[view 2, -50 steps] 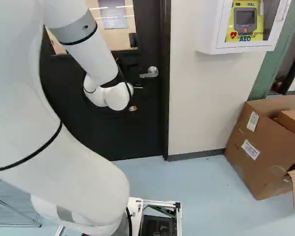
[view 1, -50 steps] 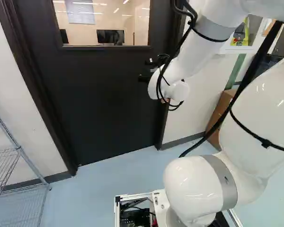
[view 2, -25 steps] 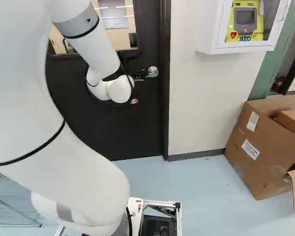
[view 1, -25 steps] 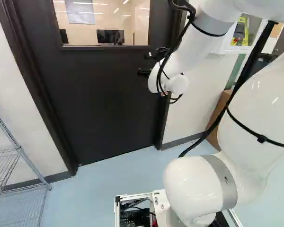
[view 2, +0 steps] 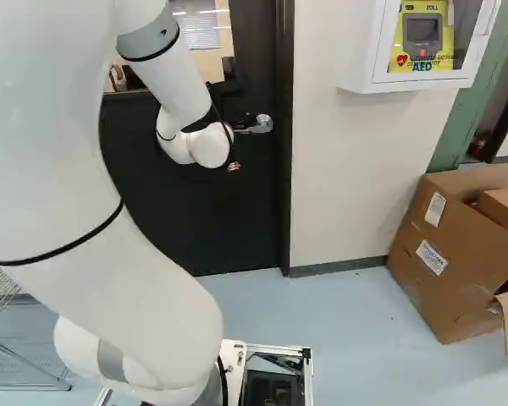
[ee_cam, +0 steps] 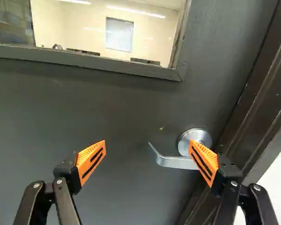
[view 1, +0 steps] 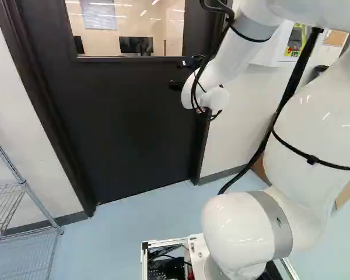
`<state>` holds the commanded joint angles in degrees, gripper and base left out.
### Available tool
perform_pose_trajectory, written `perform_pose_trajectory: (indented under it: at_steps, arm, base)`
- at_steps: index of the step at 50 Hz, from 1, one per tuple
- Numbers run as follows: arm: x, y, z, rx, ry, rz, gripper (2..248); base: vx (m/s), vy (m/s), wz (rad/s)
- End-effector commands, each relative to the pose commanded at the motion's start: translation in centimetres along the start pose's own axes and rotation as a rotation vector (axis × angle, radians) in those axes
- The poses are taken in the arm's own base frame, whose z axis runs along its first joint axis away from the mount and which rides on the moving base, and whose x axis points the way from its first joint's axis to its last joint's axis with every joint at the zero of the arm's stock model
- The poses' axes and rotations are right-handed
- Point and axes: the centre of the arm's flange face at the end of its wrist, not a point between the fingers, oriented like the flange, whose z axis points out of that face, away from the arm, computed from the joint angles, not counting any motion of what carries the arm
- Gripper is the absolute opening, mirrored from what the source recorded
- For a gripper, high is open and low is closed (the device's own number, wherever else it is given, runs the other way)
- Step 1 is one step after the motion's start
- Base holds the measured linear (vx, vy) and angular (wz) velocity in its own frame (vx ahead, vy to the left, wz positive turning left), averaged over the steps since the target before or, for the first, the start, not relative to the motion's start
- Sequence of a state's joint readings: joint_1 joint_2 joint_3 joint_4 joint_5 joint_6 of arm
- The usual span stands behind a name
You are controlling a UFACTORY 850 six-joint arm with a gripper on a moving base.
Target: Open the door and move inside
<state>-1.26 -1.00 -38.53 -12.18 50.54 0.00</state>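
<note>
Wrist view: the pincer (ee_cam: 147,151) stands wide, facing the closed door (ee_cam: 84,112). The lever handle (ee_cam: 175,162) sits towards 3 o'clock of its centre, free end pointing to 9 o'clock, round base (ee_cam: 196,134) partly hidden by the 3 o'clock finger (ee_cam: 203,161). Closing now would probably squeeze the lever lengthwise and slip. Better to centre on it, keep clear of the door frame (ee_cam: 257,112), press the free end towards 6 o'clock, then try a gentle push.
</note>
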Motion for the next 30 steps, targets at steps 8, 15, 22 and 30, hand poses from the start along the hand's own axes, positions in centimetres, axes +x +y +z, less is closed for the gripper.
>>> perform_pose_trajectory:
  at_steps: [8,15,22,30]
  arm:
    - [0.0,0.2,1.1,0.000,0.001,0.000,247]
    - [0.0,0.3,2.0,0.001,0.001,0.000,247]
    - [-0.4,0.2,2.7,0.005,-0.007,0.001,247]
    - [-1.2,0.0,3.2,0.009,-0.022,0.004,247]
  base:
    - [0.000,0.000,0.000]
    - [0.000,0.000,0.000]
    - [0.000,0.000,0.000]
    - [0.000,0.000,0.000]
